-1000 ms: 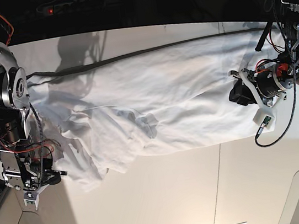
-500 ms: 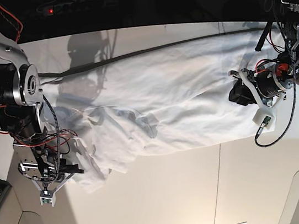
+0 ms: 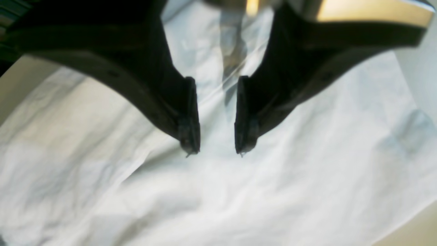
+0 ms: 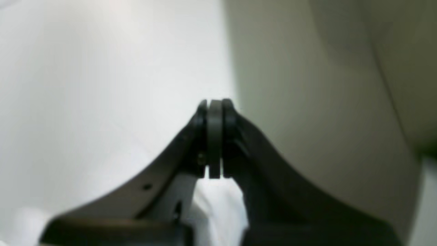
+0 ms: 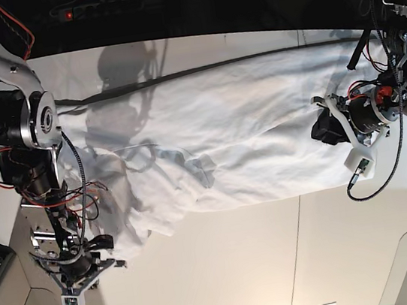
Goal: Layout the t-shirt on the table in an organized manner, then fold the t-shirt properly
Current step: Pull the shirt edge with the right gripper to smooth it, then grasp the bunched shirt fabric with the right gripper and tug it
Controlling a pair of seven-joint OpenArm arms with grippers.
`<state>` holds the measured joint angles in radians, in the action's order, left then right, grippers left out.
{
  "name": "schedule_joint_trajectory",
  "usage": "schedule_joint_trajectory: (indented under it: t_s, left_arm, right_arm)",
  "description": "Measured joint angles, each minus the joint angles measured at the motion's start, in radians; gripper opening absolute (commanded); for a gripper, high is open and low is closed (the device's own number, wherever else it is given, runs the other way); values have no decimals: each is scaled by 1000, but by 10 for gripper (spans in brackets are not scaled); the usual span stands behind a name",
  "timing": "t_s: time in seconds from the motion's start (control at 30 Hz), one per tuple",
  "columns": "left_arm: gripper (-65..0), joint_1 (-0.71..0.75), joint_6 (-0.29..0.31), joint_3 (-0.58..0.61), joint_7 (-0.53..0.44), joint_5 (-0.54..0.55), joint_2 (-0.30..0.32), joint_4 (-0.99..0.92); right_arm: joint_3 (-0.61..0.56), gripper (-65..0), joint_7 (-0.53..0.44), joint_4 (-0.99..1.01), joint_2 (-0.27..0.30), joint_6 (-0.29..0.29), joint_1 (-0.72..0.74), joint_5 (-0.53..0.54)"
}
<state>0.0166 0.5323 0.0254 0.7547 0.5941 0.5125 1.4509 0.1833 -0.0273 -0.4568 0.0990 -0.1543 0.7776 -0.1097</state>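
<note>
A: Where is the shirt (image 5: pixel 224 134) seen?

B: It is spread across the table (image 5: pixel 279 256), stretched long from one arm's side to the other in the base view. One end is flat and smooth near the left gripper (image 5: pixel 326 126); the other end is bunched and wrinkled near the right gripper (image 5: pixel 100 250). A dark seam line (image 5: pixel 178 76) is seen along the shirt's far edge.

A: How is the left gripper held?

B: In the left wrist view its fingers (image 3: pixel 186 116) are parted with a clear gap, and white cloth (image 3: pixel 218 191) is seen below and between them. Nothing is clamped. Whether the tips are pressed on the cloth cannot be told.

A: And the right gripper (image 4: pixel 214 136)?

B: In the right wrist view its fingers are pressed together at the tips. A bit of white cloth (image 4: pixel 218 205) is seen behind the tips, between the finger bases. Whether cloth is pinched cannot be told; the view is blurred.

A: Where does that gripper sit?

B: At the shirt's wrinkled corner, by the table's edge.
</note>
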Motion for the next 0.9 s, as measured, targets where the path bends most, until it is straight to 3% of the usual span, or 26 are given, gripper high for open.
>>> schedule_joint_trajectory:
  t_s: [0.23, 0.27, 0.3, 0.33, 0.37, 0.47, 0.57, 0.8, 0.9]
  left_arm:
    - [-435, 0, 0, 0, -3, 0, 0, 0]
    - [-435, 0, 0, 0, -3, 0, 0, 0]
    - [-435, 0, 0, 0, -3, 0, 0, 0]
    - [-435, 0, 0, 0, -3, 0, 0, 0]
    - [-435, 0, 0, 0, -3, -2, 0, 0]
    - [-435, 0, 0, 0, -3, -2, 0, 0]
    - [-435, 0, 0, 0, -3, -2, 0, 0]
    - [-435, 0, 0, 0, -3, -3, 0, 0]
    - [-435, 0, 0, 0, -3, -2, 0, 0]
  right_arm:
    - [-23, -650, -9, -82, 0, -142, 72, 63]
    - [-31, -623, 25, -82, 0, -156, 75, 63]
    - [-43, -510, 71, -82, 0, -163, 76, 58]
    - [-56, -411, 105, -82, 0, -163, 73, 58]
    - [-76, -362, 140, -80, 0, -162, 67, 56]
    - [-134, -357, 232, -77, 0, -113, 58, 34]
    - [-185, -357, 227, -79, 0, -66, 39, 34]
    - [-228, -357, 231, -74, -8, -54, -86, 31]
    - [-228, -359, 227, -74, -8, -21, -113, 4]
